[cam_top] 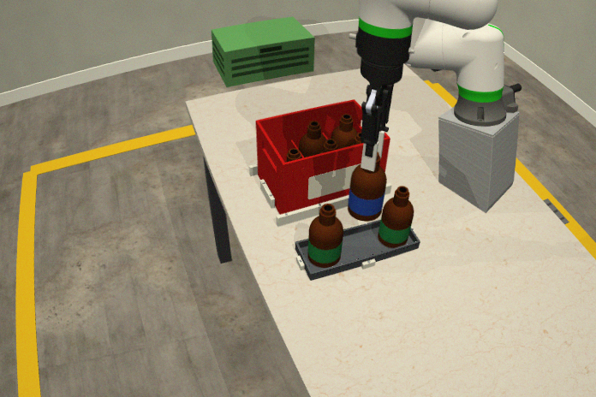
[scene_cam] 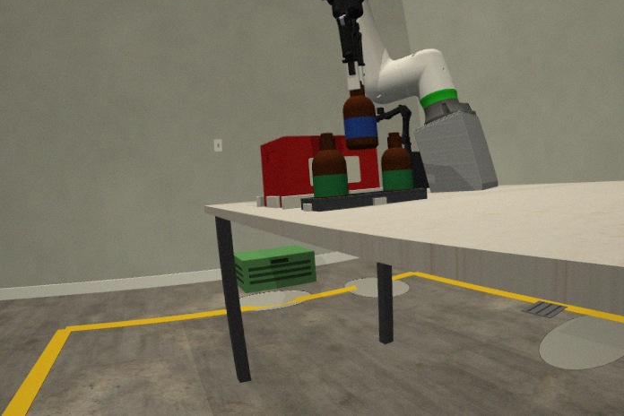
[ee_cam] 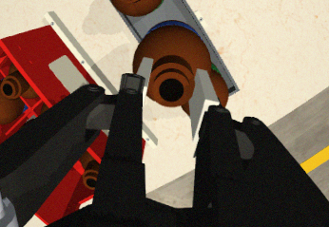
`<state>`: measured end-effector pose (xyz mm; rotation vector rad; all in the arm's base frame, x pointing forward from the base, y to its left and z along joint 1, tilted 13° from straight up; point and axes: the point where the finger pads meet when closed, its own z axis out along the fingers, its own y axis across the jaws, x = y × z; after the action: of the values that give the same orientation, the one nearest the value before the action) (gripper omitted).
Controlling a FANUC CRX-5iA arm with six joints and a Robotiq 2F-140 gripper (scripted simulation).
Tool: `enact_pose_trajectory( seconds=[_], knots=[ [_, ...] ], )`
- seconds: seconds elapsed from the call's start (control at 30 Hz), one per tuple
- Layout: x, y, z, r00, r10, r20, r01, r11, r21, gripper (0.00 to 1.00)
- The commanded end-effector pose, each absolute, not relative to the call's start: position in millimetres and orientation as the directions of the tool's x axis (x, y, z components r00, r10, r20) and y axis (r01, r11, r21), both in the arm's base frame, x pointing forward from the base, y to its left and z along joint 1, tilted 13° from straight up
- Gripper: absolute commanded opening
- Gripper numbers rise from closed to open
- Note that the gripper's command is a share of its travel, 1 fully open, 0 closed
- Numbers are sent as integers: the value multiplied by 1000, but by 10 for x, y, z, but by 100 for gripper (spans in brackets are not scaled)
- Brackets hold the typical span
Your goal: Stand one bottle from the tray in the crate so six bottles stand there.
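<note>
My gripper (cam_top: 372,162) (scene_cam: 355,83) (ee_cam: 171,80) is shut on the neck of a brown bottle with a blue label (cam_top: 366,204) (scene_cam: 360,126) (ee_cam: 162,44). The bottle hangs upright above the grey tray (cam_top: 354,248) (scene_cam: 352,201) (ee_cam: 176,4), in front of the crate. Two green-label bottles stand upright on the tray, the left one (cam_top: 325,239) (scene_cam: 330,174) and the right one (cam_top: 396,222) (scene_cam: 397,169), at its two ends. The red crate (cam_top: 289,190) (scene_cam: 284,169) (ee_cam: 35,47) stands level behind the tray. Several brown bottles stand in it; the near wall and my gripper hide part of its inside.
Low white strips (cam_top: 307,212) (ee_cam: 83,63) lie along the crate's sides, and small white blocks (cam_top: 368,263) (scene_cam: 378,201) touch the tray. The grey robot pedestal (cam_top: 473,162) (scene_cam: 453,149) stands right of the crate. A green box (cam_top: 262,50) (scene_cam: 277,267) is on the floor behind the table.
</note>
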<state>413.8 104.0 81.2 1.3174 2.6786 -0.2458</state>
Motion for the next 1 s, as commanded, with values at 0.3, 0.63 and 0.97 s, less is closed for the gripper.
enact_pose_trajectory(
  seconds=[0.3, 0.63, 0.97],
  knots=[
    [4138, 1046, 839, -604, 771, -202, 794, 602, -81, 0],
    [4133, 1064, 921, -604, 771, -202, 794, 602, -81, 0],
    [4128, 1084, 1013, -604, 771, -202, 794, 602, -81, 0]
  ],
)
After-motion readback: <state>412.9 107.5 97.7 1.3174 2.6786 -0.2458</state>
